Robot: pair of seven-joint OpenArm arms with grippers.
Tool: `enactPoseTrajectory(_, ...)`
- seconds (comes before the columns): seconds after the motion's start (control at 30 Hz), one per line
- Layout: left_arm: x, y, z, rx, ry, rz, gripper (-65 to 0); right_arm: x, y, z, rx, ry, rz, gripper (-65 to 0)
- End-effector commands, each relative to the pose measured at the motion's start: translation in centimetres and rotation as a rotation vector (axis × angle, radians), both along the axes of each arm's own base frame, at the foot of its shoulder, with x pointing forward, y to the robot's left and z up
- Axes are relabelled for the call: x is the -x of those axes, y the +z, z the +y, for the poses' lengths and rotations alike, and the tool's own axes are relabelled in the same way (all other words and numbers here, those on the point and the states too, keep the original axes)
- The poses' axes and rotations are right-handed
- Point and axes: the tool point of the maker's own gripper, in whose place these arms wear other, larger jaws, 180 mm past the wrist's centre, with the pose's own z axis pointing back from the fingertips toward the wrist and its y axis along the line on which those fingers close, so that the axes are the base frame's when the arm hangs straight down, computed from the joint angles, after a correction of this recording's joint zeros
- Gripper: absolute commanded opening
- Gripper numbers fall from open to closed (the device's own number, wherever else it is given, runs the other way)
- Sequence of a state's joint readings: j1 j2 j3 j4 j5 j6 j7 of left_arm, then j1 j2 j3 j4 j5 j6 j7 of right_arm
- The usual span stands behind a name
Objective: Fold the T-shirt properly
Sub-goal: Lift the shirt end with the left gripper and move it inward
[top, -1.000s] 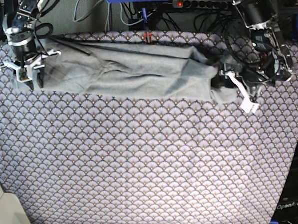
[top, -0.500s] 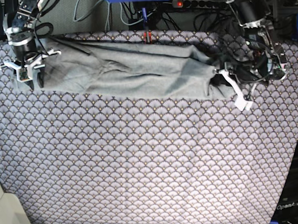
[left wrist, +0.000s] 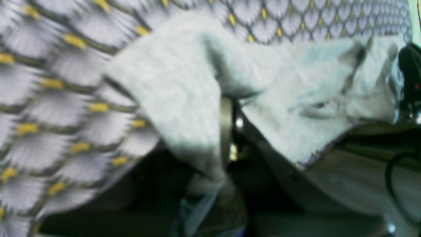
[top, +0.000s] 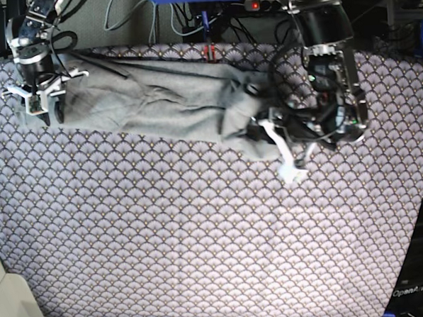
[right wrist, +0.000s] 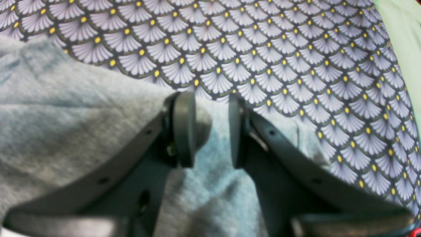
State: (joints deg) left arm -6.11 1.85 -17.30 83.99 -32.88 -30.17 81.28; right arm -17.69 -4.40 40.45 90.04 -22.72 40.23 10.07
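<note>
T-shirt (top: 159, 97): light grey, bunched in a band across the far part of the fan-scale patterned cloth (top: 201, 237), between the two grippers.
Left gripper (top: 263, 127): jaws clenched on the T-shirt's end; grey folds drape over the jaws but leave part of them in view.
Right gripper (right wrist: 206, 130): jaws part-way apart, empty above the T-shirt.
Around: cables (top: 190, 14) and a power strip (top: 288, 4) beyond the cloth's far edge.

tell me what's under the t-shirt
The T-shirt lies on the fan-scale patterned cloth, which shows all around it. Where the left end effector lifts its end, only shadow shows beneath. Anything flat under the shirt's middle is covered.
</note>
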Motion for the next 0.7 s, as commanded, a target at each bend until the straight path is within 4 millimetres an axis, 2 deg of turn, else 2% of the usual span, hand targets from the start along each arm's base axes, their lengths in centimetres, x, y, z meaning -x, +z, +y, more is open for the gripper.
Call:
enactPoseTrajectory(0.0,-2.1,2.3,-1.1,0.040,-0.004,-0.081,-65.0,-0.5,1.2,-0.5,0.013,0.002,-0.045,-46.5)
enactPoseTrajectory(0.07,-2.1,2.4,-1.5,0.038,-0.022,-0.083,-65.0,-0.5,1.2,-0.5,0.013,0.002,-0.045,-46.5)
enactPoseTrajectory(0.13,-2.2,2.5,-1.0,0.024,-0.018,-0.092,-65.0,-0.5,1.2,-0.6,0.014,-0.001,-0.047,-46.5)
enactPoseTrajectory(0.3,-2.9,3.1,5.0,-0.125,-0.003,-0.137,-65.0,-0.6,1.3,-0.7,0.016,-0.002,-0.048,-46.5)
enactPoseTrajectory(0.43,-3.8,3.8,11.5,-0.237,0.064,-0.148,-65.0,-0.6,1.3,-0.7,0.016,-0.002,-0.048,-46.5)
enactPoseTrajectory(0.53,-4.3,4.1,14.0,-0.270,0.093,-0.141,-65.0,-0.6,1.3,-0.7,0.016,-0.003,-0.048,-46.5)
enactPoseTrajectory(0.67,-4.8,4.4,14.5,-0.277,0.100,-0.148,-65.0,-0.6,1.3,-0.5,0.013,-0.002,-0.050,-46.5)
